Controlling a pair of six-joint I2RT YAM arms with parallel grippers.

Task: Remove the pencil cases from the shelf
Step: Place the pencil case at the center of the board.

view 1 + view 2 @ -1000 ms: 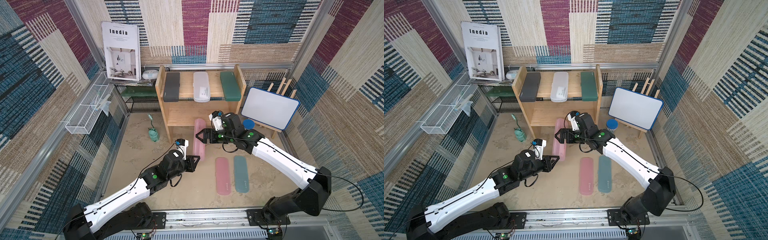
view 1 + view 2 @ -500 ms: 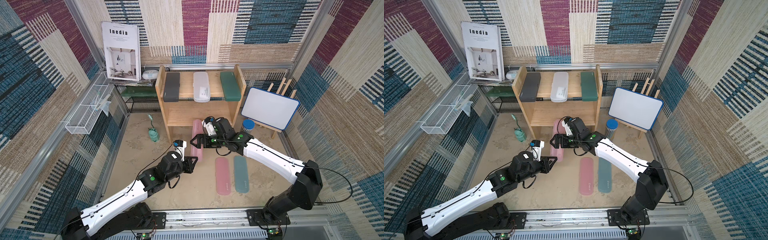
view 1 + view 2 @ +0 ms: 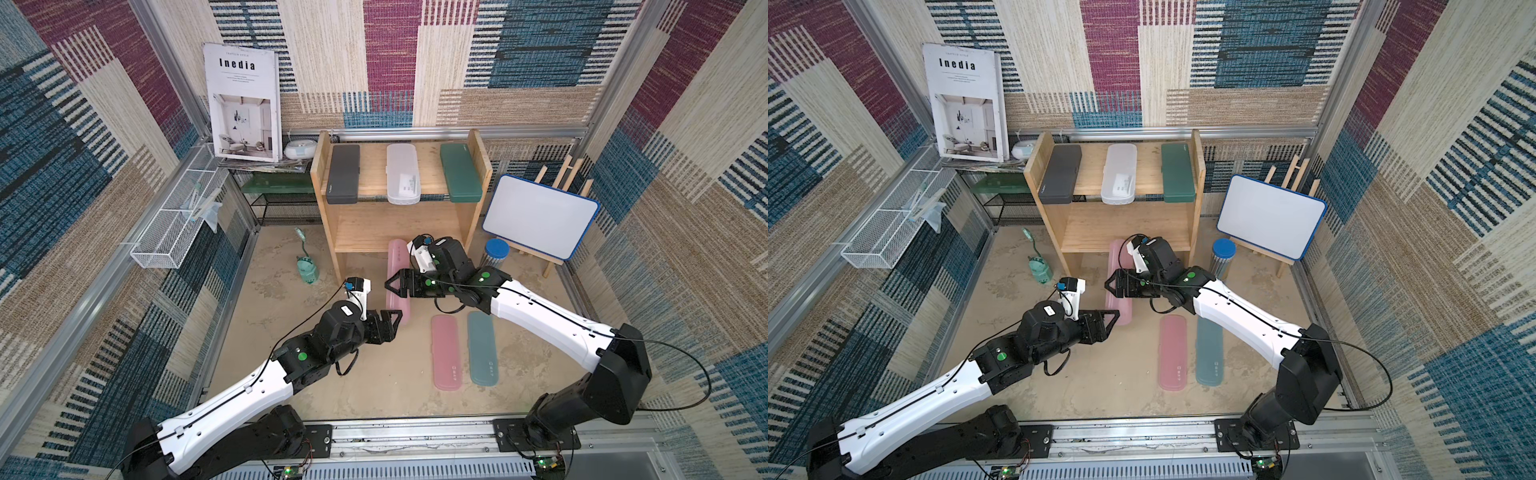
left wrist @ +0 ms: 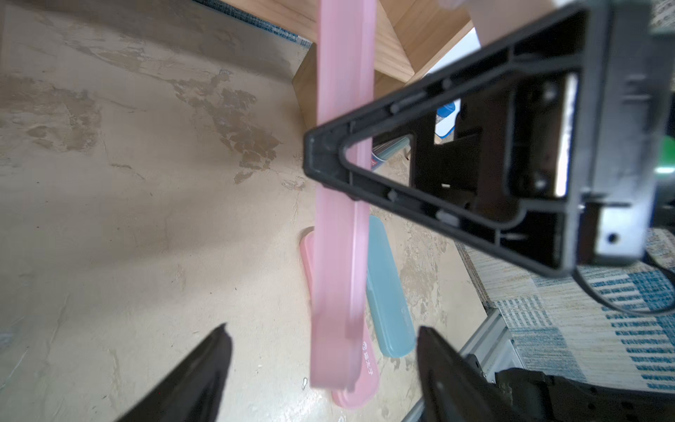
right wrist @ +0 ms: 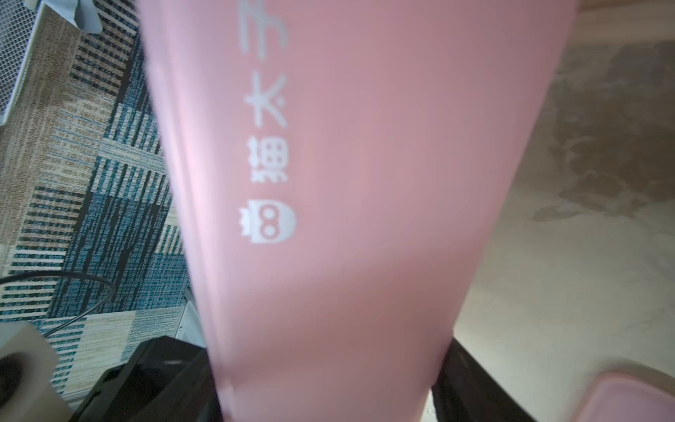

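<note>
Shelf: light natural wood.
Top tier: dark grey pencil case, frosted white pencil case, dark green pencil case.
Far pink pencil case: pale pink, white printed logo.
Near pair: near pink pencil case, teal pencil case.
Desk: sandy beige, brown blotches.
Walls: woven maroon, blue, cream striped patches.

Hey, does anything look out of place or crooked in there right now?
Yes: one pink pencil case isn't flat on the floor like the other pink case and teal case. It's raised, far end by the shelf's lower tier, right gripper gripping its middle, near end between the jaws of the open left gripper.
</note>
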